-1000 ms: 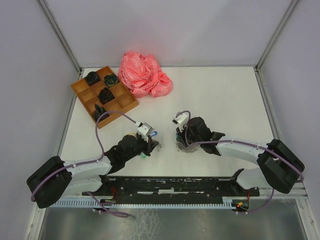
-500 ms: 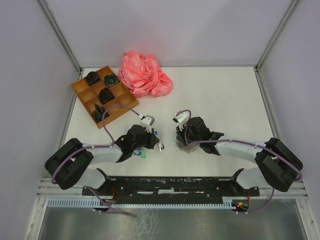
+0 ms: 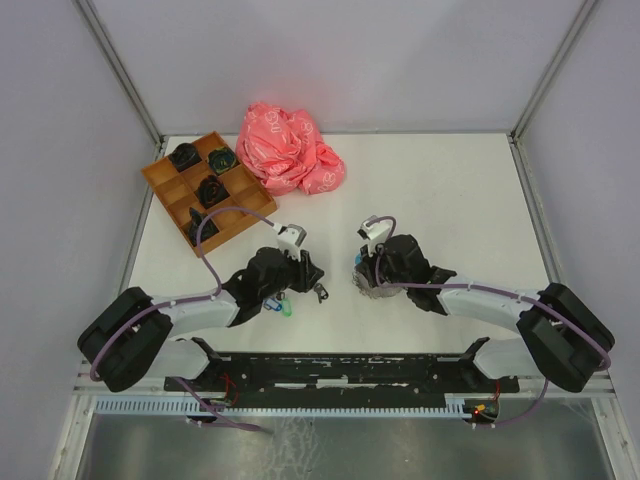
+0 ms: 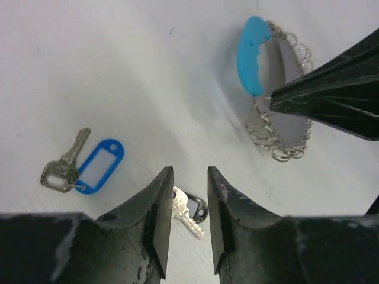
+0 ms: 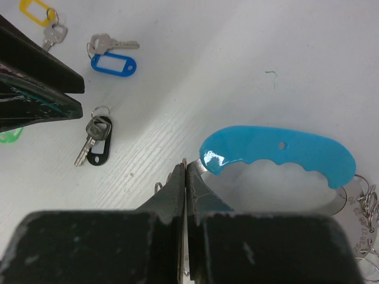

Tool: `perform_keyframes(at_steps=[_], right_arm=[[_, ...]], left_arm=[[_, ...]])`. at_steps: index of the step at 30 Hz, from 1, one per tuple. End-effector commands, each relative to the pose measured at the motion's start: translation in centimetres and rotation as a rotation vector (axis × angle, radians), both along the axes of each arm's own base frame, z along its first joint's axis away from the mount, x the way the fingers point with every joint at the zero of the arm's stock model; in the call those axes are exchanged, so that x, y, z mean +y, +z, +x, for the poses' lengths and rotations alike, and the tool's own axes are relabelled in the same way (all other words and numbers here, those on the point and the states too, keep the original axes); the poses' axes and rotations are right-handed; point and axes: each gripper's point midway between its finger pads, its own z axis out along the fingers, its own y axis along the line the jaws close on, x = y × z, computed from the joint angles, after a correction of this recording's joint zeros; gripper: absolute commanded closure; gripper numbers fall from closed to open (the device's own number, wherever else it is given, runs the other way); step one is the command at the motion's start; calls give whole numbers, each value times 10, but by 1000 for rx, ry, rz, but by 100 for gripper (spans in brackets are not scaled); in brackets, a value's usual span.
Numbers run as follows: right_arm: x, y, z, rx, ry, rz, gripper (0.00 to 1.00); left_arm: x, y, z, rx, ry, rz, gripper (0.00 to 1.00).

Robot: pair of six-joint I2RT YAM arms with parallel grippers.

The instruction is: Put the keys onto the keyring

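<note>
Left hand [image 4: 189, 173] hovers released, jaws parted, just above the small silver key with the black tag [image 4: 190, 220] on the white desk [image 4: 148, 71]. It should drop straight and pinch the tag. Farther off, right hand [image 5: 185, 174] is clenched on the silvery beaded keyring with the light blue curved segment [image 4: 253, 56].

tray [image 3: 172, 210] far left on table [image 3: 450, 200], bag [image 3: 288, 148] beside its right, keys [image 5: 95, 139] left of keyring [image 5: 278, 155] near front

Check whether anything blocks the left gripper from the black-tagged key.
Nothing visible does. The left gripper hangs open directly over the black-tagged key, which shows between its jaws; the blue-tagged key lies off to one side.
</note>
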Motion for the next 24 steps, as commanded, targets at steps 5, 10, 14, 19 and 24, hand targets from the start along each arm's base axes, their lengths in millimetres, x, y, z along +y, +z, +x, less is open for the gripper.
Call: perform_keyframes(at_steps=[5, 10, 14, 19, 24], right_arm=[[15, 68, 9, -191, 47, 259, 99], [15, 85, 2, -229, 147, 230, 99], [15, 90, -10, -189, 251, 132, 99], [9, 96, -22, -119, 334, 19, 99], [8, 103, -34, -55, 416, -34, 99]], left_arm=[[-28, 79, 5, -289, -143, -203, 63], [-43, 107, 0, -405, -256, -247, 63], [-52, 113, -5, -478, -350, -221, 63], [-63, 118, -17, -575, -505, -200, 64], [-74, 117, -29, -635, -637, -188, 65]])
